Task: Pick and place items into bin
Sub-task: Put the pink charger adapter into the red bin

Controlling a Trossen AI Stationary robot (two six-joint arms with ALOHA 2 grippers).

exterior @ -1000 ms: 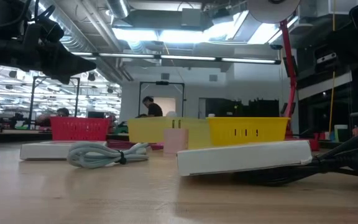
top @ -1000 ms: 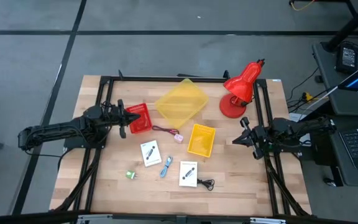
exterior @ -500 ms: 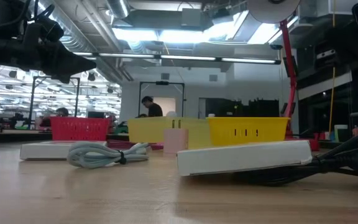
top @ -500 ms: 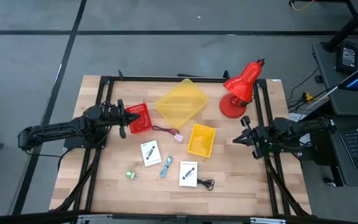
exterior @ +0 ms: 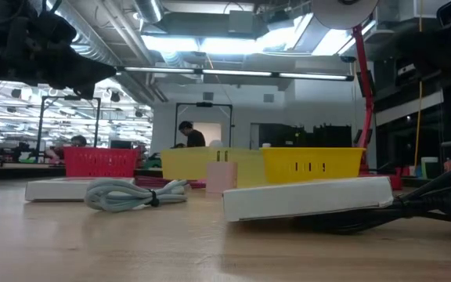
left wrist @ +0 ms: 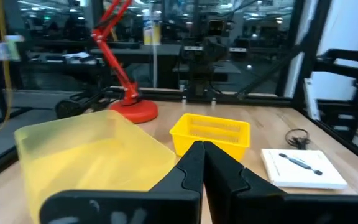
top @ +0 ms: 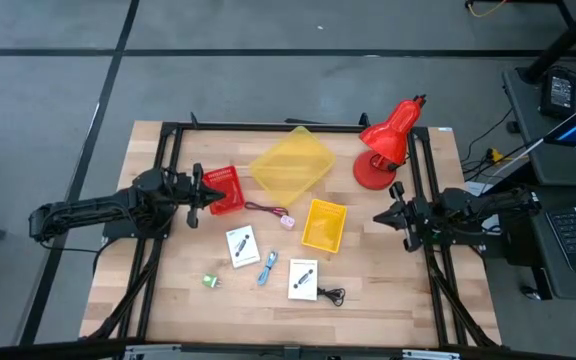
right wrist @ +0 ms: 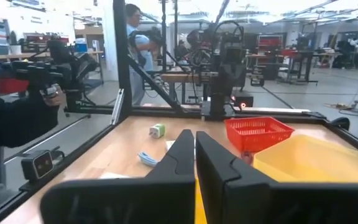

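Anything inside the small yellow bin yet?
From above, the small yellow bin shows only its bare floor. Its near wall blocks the table-level view inside.

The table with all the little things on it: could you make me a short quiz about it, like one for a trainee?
1. True or false: the small yellow bin already has an item in it.
2. Which lies nearest the black cord? A) the green object B) a white card C) the red basket
3. Fill in: the left gripper and the right gripper are both ____ and hold nothing.

Key:
1. False; it looks empty from above.
2. B; the cord lies right beside that card.
3. Shut; each wrist view shows the fingers pressed together.
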